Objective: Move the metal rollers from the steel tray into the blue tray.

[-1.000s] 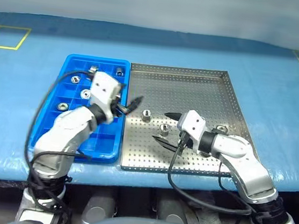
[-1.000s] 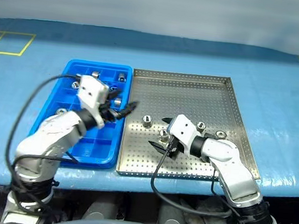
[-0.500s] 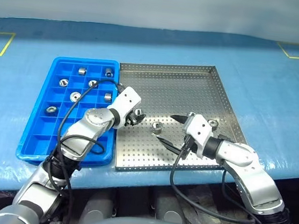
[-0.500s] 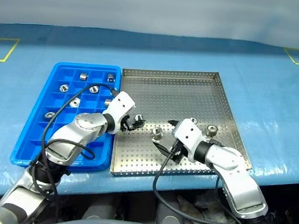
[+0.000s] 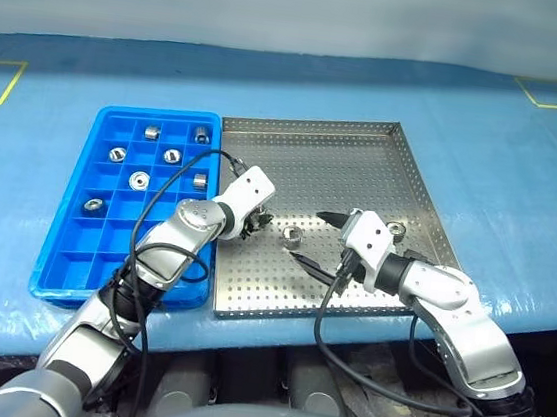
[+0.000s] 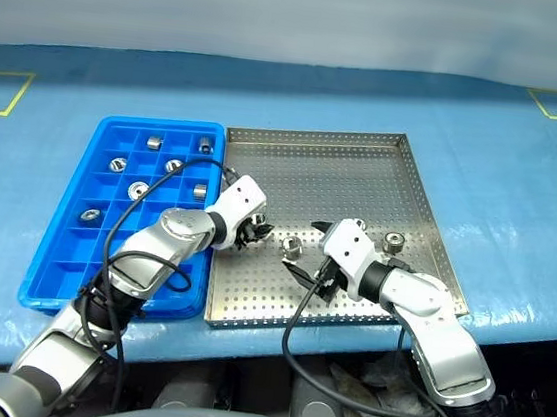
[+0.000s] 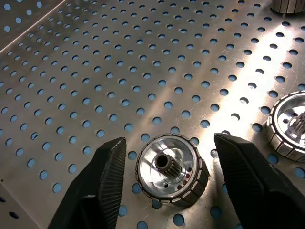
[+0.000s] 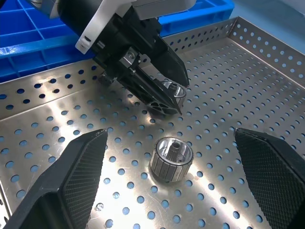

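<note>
Metal rollers point(image 5: 139, 180) are counted seven in the blue tray point(image 5: 91, 260); at least three are left on the steel tray point(image 5: 344, 166). One roller point(image 7: 171, 172) is straddled, untouched, by the spread left tool point(image 7: 169, 141); the right tool point(image 5: 308, 235) is held wide apart.

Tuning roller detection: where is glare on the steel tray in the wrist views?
Left wrist view: bright streak across the perforated silver steel tray beside the shiny ring-like metal roller; right wrist view: small bright patches around another roller.
</note>
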